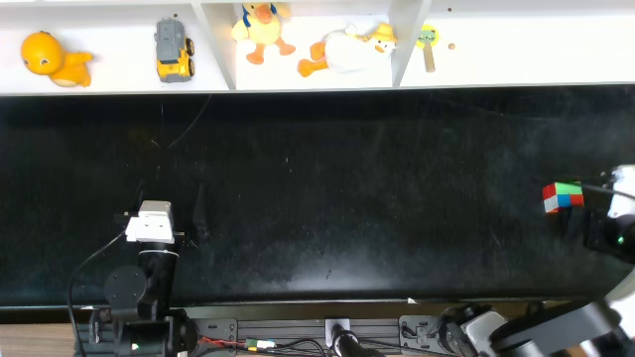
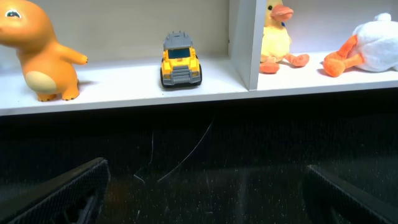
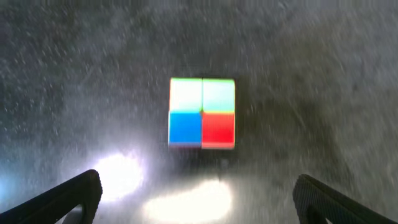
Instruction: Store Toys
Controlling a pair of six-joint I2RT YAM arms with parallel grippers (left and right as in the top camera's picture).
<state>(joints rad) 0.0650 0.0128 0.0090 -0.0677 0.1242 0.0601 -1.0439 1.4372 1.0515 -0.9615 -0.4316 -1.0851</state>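
Observation:
A small colour cube point(image 1: 563, 195) with green, blue, red and white faces lies on the black mat near the right edge. My right gripper point(image 3: 199, 208) hangs above it, open, with the cube point(image 3: 202, 112) in front of its spread fingers and not touching them. My left gripper point(image 2: 205, 202) is open and empty, high over the mat at the left point(image 1: 157, 222), facing the shelf. On the white shelf point(image 1: 317, 79) sit an orange figure point(image 1: 55, 58), a yellow truck point(image 1: 174, 52), a yellow duck plush point(image 1: 263, 30), a white duck plush point(image 1: 347, 50) and a small green-and-yellow toy point(image 1: 429, 40).
White dividers point(image 1: 220, 40) split the shelf into compartments along the far edge of the mat. The left wrist view shows the orange figure point(image 2: 40, 53), the truck point(image 2: 180, 60) and a divider point(image 2: 244, 43). Cables and arm bases run along the near edge point(image 1: 327, 337).

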